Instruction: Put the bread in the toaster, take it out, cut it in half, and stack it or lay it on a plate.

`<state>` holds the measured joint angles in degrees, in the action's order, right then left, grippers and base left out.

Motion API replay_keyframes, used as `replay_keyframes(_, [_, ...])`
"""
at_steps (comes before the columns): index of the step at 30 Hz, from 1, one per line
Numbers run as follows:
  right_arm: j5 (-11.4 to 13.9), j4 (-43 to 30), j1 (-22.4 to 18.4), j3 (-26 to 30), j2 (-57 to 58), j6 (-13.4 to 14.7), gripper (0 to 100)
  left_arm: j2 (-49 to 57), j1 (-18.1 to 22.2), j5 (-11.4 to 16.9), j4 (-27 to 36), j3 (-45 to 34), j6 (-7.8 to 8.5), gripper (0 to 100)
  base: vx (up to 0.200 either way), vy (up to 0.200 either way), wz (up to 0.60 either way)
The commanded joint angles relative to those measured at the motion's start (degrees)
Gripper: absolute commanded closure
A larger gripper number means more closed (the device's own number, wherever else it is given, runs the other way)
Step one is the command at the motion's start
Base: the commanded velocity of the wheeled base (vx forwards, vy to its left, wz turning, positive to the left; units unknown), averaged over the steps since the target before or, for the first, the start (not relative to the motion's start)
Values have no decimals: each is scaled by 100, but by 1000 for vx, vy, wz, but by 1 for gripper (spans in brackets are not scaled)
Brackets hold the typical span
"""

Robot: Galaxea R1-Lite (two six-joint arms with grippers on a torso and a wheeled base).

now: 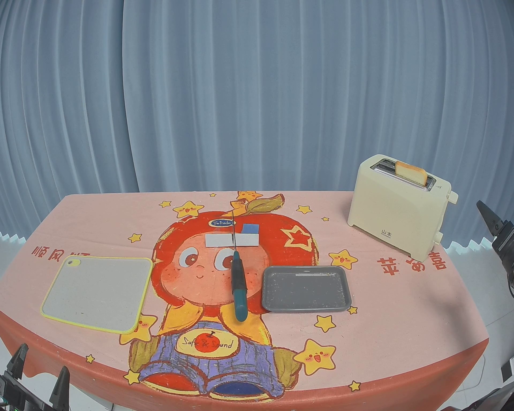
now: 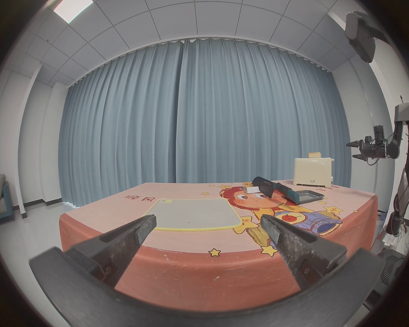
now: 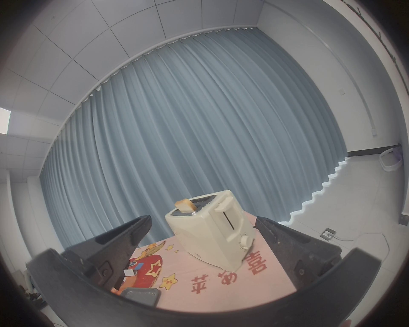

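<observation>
The bread (image 1: 411, 173) pokes up from the toaster (image 1: 399, 206) — probably light, soft, crumbly, so pinch its exposed top edge gently. Left tool (image 2: 208, 219) and right tool (image 3: 202, 223) both hang spread, empty.

Scene lit brightly and evenly from overhead; ceiling light panel (image 2: 73, 8) seen glowing. Shadows kept soft and short on surface (image 1: 407, 326), close under toaster (image 1: 399, 206) and plate (image 1: 306, 307). Curtain (image 1: 267, 96) folds bowed by fisheye distortion toward edges. Wrist views ringed by dark vignette.
</observation>
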<state>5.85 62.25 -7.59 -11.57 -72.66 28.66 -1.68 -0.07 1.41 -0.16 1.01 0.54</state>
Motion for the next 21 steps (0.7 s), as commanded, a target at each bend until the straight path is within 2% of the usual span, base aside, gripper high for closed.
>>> replay_keyframes(1, [100,-63,-14,-135,85,-10,0,-8,-1,-1,-2,-101,-1,0,0,0,0])
replay_keyframes(8, [470,-90,-5,-197,50,-124,0,1,-1,-1,-2,-101,-1,0,0,0,0])
replay_keyframes(13, [505,-204,-40,-320,41,-282,0,1,-1,-1,-2,-101,-1,0,0,0,0])
replay_keyframes(14, [575,-257,-49,-390,32,-414,0,1,-1,-1,-2,-101,-1,0,0,0,0])
replay_keyframes(16, [874,-336,-58,-460,23,-625,0,1,-1,-1,-2,-101,-1,0,0,0,0])
replay_keyframes(19, [1261,-459,-67,-610,41,-818,0,1,-1,-1,-2,-101,-1,0,0,0,0])
replay_keyframes(21, [1445,-573,-58,-777,50,-836,0,1,-1,-1,-2,-101,-1,0,0,0,0])
